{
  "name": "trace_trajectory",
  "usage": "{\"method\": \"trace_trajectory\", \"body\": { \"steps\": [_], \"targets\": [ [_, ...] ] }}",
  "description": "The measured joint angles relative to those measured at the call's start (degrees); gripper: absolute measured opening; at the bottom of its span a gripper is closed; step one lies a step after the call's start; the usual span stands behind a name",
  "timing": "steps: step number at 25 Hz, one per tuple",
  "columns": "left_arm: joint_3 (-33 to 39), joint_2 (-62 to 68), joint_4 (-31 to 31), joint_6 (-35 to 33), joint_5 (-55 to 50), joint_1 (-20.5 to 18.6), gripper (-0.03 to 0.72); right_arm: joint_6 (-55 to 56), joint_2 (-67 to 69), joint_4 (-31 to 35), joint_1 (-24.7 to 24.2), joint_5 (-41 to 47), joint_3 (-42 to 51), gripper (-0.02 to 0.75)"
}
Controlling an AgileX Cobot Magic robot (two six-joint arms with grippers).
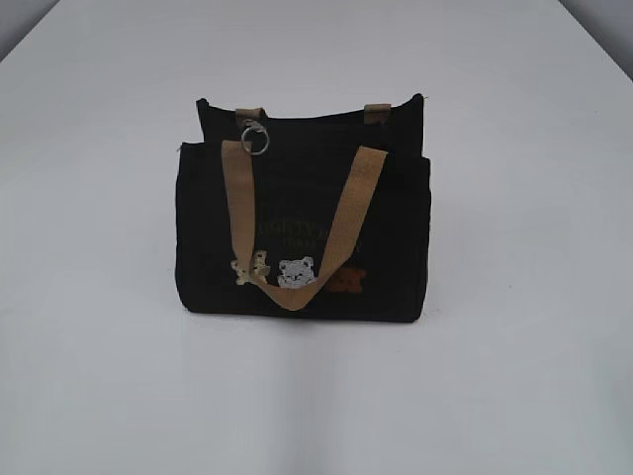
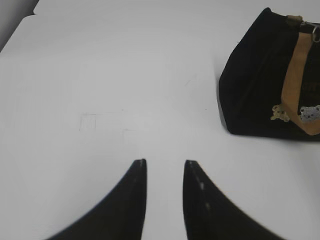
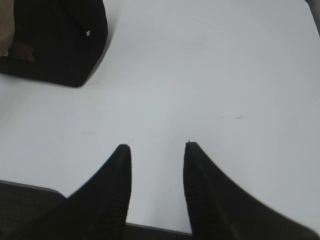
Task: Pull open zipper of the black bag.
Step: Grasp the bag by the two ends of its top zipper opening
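Observation:
The black bag [image 1: 302, 223] stands upright in the middle of the white table [image 1: 514, 376], with tan handles and small bear patches on its front. The zipper runs along its top edge, and its silver ring pull [image 1: 255, 138] hangs near the top left. No gripper shows in the exterior view. My left gripper [image 2: 165, 162] hovers open over bare table, with the black bag [image 2: 260, 85] far off to its upper right. Over the table's front edge my right gripper [image 3: 156, 146] is open and empty, and the black bag [image 3: 60, 40] sits at its upper left.
The table's near edge [image 3: 150, 227] lies right under my right gripper's fingers. In the left wrist view the table's far left edge [image 2: 20, 30] shows at the top corner.

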State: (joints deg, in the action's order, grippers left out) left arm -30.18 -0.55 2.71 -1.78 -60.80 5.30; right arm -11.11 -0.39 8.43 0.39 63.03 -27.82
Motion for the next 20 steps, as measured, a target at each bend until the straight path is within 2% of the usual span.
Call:
{"method": "trace_trajectory", "body": {
  "steps": [20],
  "targets": [
    [0.00,0.00,0.57,0.00,0.00,0.00,0.183,0.00,0.00,0.00,0.00,0.00,0.00,0.282]
  ]
}}
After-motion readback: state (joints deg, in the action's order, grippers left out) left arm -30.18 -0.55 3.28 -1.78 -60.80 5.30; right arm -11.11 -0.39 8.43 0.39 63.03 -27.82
